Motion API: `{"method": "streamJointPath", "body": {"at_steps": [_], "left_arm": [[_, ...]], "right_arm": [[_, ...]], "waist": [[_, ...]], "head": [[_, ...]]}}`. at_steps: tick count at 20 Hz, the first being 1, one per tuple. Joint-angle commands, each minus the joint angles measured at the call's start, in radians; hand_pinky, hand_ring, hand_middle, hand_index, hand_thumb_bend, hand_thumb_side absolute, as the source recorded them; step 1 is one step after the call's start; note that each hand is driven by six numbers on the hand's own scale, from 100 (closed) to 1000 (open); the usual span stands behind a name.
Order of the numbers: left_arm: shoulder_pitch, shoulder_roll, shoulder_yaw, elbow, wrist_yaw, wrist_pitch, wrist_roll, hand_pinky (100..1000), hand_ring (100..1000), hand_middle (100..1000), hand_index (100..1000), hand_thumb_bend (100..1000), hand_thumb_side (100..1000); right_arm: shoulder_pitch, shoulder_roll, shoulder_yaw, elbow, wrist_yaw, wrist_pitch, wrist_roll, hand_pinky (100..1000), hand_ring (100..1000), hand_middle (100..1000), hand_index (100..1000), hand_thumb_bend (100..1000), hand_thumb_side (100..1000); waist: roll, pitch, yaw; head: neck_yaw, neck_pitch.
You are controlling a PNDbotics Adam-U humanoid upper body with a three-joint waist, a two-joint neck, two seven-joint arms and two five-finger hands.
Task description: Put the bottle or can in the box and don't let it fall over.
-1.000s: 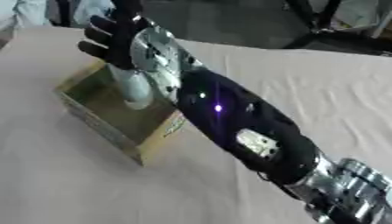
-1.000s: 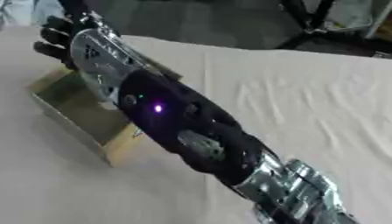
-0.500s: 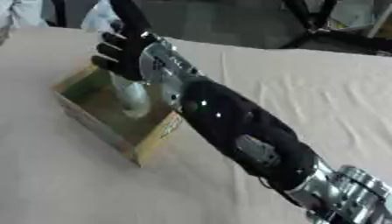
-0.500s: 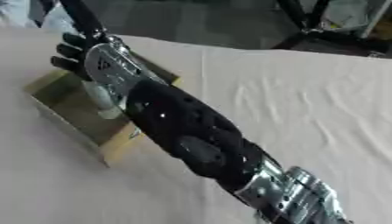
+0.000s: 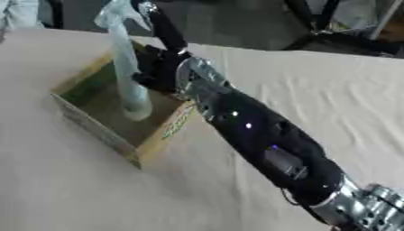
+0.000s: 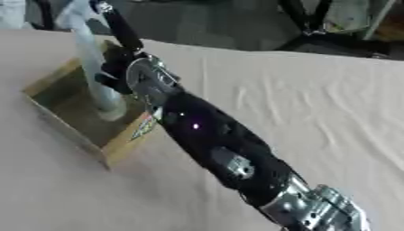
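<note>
A tall clear plastic bottle [image 5: 128, 72] stands upright inside the open cardboard box [image 5: 158, 140] at the left of the cloth-covered table. My right arm reaches in from the lower right across the box's right wall. My right hand [image 5: 163, 67] sits just right of the bottle, close against its side, with one finger [image 5: 164, 29] straight up beside the bottle's top. The other fingers look curled, not wrapped round the bottle. Whether the palm touches the bottle I cannot tell. My left hand shows in no view.
The pale tablecloth [image 5: 315, 99] spreads wide to the right of the arm and in front of the box. Dark stand legs [image 5: 312, 20] rise beyond the table's far edge.
My right hand has drawn back to the right off the bottle, which was mostly hidden behind it. The bottle now shows full height, still upright in the box.
</note>
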Motion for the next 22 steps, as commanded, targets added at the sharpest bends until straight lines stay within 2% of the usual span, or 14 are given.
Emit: {"method": "streamJointPath", "body": {"at_steps": [1,4,7,10,12,14,16,17,19,20,22], "left_arm": [[0.001,0.036,0.014,-0.019,-0.007,-0.002,0.008,966,886,1000,852,199,844],[0.011,0.041,0.018,-0.020,-0.010,-0.003,0.012,966,886,1000,852,198,843],[0.021,0.045,0.025,-0.022,-0.014,-0.004,0.018,966,886,1000,852,197,842],[0.032,0.052,0.033,-0.025,-0.019,-0.004,0.026,966,886,1000,852,195,843],[0.037,0.057,0.035,-0.029,-0.022,-0.004,0.028,967,887,1000,852,193,843],[0.044,0.063,0.038,-0.032,-0.025,-0.004,0.030,968,887,1000,852,191,844],[0.049,0.066,0.039,-0.033,-0.028,-0.002,0.031,968,888,1000,852,190,844],[0.053,0.067,0.041,-0.033,-0.029,-0.002,0.032,968,888,1000,852,189,844],[0.060,0.069,0.043,-0.033,-0.031,-0.001,0.034,968,888,1000,852,188,845],[0.064,0.070,0.043,-0.033,-0.032,0.000,0.035,969,889,1000,852,188,845],[0.073,0.072,0.044,-0.033,-0.033,0.001,0.036,969,889,1000,852,186,845]], "right_arm": [[-0.003,-0.048,-0.023,-0.053,-0.008,0.012,-0.031,100,100,100,944,499,435],[0.017,-0.101,-0.044,-0.091,0.008,-0.003,-0.033,100,100,100,940,527,411],[0.057,-0.183,-0.072,-0.164,0.072,-0.005,-0.033,100,100,100,940,566,408],[0.129,-0.270,-0.112,-0.308,0.130,0.025,-0.033,100,100,100,926,566,412],[0.199,-0.325,-0.162,-0.441,0.182,0.023,-0.033,100,100,100,918,617,424],[0.268,-0.376,-0.214,-0.556,0.265,0.029,-0.033,100,100,133,912,667,419],[0.330,-0.422,-0.271,-0.662,0.397,0.058,-0.033,100,100,232,846,787,278],[0.364,-0.439,-0.311,-0.710,0.480,0.060,-0.033,117,100,259,815,778,251],[0.414,-0.458,-0.367,-0.746,0.629,0.052,-0.028,279,100,338,791,775,234],[0.435,-0.464,-0.389,-0.752,0.697,0.042,-0.023,394,166,413,791,774,228],[0.479,-0.469,-0.418,-0.756,0.822,0.019,-0.013,506,261,505,797,777,218]], "waist": [[0.011,-0.031,-0.007],[0.013,-0.038,-0.024],[0.017,-0.042,-0.040],[0.018,-0.041,-0.051],[0.018,-0.037,-0.057],[0.019,-0.035,-0.066],[0.021,-0.035,-0.075],[0.023,-0.036,-0.082],[0.026,-0.040,-0.093],[0.028,-0.042,-0.098],[0.032,-0.048,-0.109]], "head": [[0.014,0.008],[0.024,0.016],[0.039,0.022],[0.048,0.028],[0.055,0.026],[0.064,0.025],[0.072,0.028],[0.079,0.029],[0.090,0.031],[0.096,0.032],[0.109,0.034]]}}
